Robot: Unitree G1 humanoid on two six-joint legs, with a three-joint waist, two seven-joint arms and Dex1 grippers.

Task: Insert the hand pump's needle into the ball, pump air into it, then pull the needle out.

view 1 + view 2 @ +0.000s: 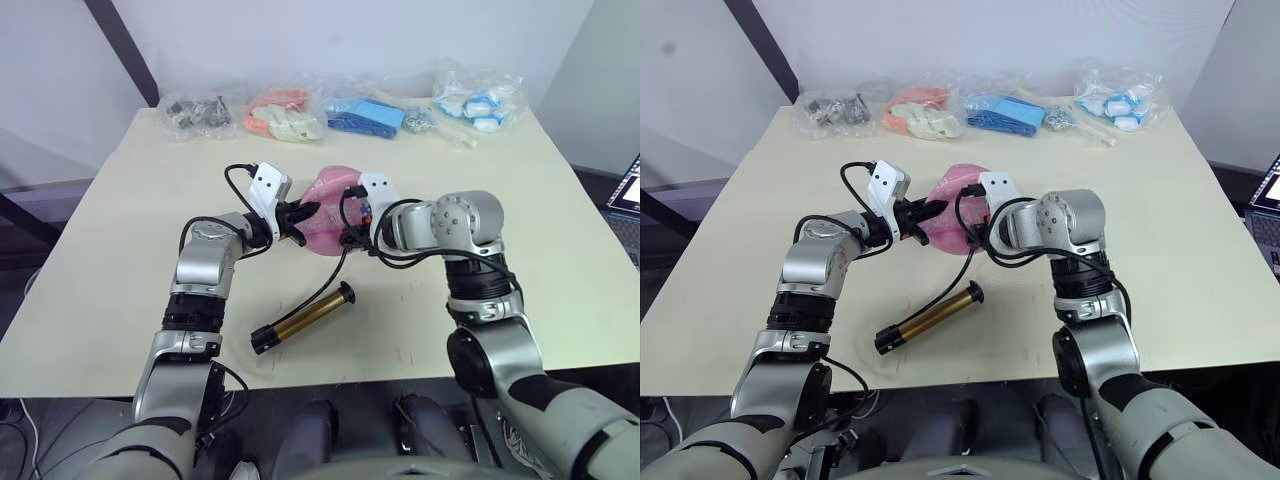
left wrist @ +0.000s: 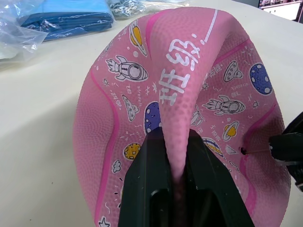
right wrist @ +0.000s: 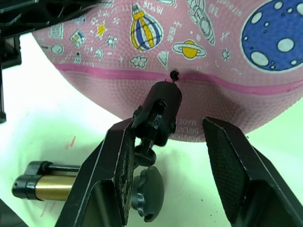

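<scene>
The limp, under-inflated pink rubber ball [image 2: 189, 94] with cartoon rockets and planets sits mid-counter [image 1: 560, 250], between the two arms. The left gripper [image 2: 175, 156] has its fingers clamped on a raised fold of the ball's skin, holding it steady. The right gripper [image 3: 175, 142] has its fingers apart; the needle's small black fitting [image 3: 161, 111] lies against one finger, not pinched between both, with its tip at the dark valve hole [image 3: 174, 74] on the seam. How deep the pin sits cannot be told. The slim bronze-gold hand pump [image 1: 305, 320] lies loose on the counter nearer the robot, its thin black hose [image 1: 325, 280] running up to the fitting.

The risks, as I judge them: the unclamped fitting could tip and bend or pop the pin out; the soft skin could buckle under push; a tug on the hose could drag the needle free.
</scene>
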